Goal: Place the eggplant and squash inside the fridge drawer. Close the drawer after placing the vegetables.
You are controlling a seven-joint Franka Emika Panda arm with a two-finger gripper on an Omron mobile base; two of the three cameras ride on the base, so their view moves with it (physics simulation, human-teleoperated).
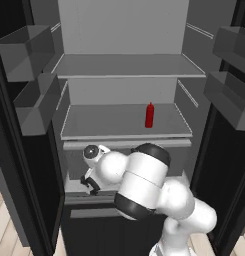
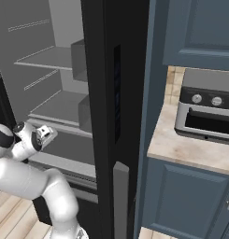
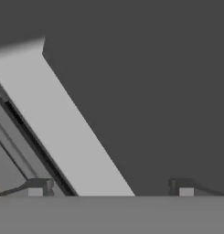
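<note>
The fridge stands open with my arm reaching into its lower part. The fridge drawer [image 1: 73, 186] lies below the lower shelf, and my gripper [image 1: 88, 184] hangs at its left half, pointing down into it. In the hand view the drawer's pale front rim [image 3: 63, 123] runs diagonally, with the dark bare inside [image 3: 145, 91] beyond it. My gripper [image 3: 111, 187] is open, its two dark tips wide apart and nothing between them. In the right base view the hand [image 2: 43, 134] sits just in front of the drawer. The eggplant and the squash are out of view.
A red bottle [image 1: 149, 115] stands on the lower shelf [image 1: 109, 125]. Grey door bins [image 1: 29, 52] hang on the left door and others [image 1: 234, 95] on the right door. The dark fridge door edge [image 2: 116, 116] separates me from a counter holding a toaster oven [image 2: 207, 112].
</note>
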